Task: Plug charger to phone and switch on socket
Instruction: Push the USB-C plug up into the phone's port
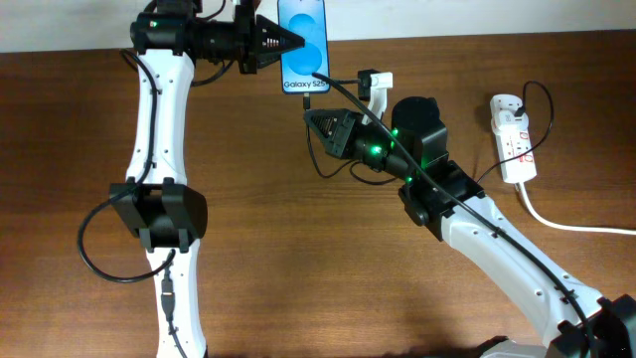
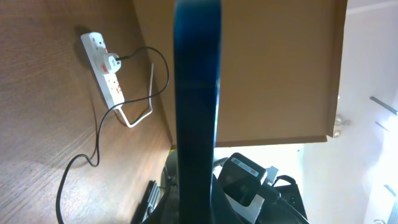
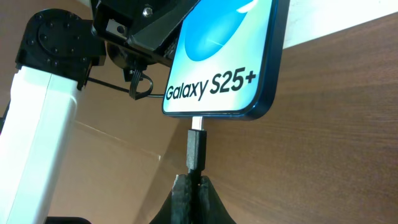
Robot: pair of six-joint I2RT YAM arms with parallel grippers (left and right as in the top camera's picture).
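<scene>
Gripping the phone [image 1: 304,45] in the left gripper [image 1: 286,42] at the far edge of the table [image 1: 298,249], jaws closed against the phone's left side, bright blue screen facing up. Pinching the charger [image 3: 196,149] by its small plug tip between the pressed-together jaws of the right gripper [image 1: 310,111], just below the phone's bottom edge. Meeting that edge with the tip's metal end in the right wrist view; being fully seated or not, impossible to tell.

Trailing the thin black cable [image 2: 94,144] back under the right arm [image 1: 477,229] and across the wood to the socket [image 1: 509,124], well apart on the right side of the table. Ending there in an outlet near the strip's far end. Lying between phone and socket with the right arm's bulky dark body. Running off the right edge of the table with the thick white cord [image 1: 566,224]. Stretching along the left side of the table with the white left arm [image 1: 159,129]. Blocking the middle of the left wrist view with the phone, seen edge-on.

Showing "Galaxy S25+" in dark letters on a white band at the screen's lower end. Showing small red switches [image 1: 521,137] on the socket, position not readable.
</scene>
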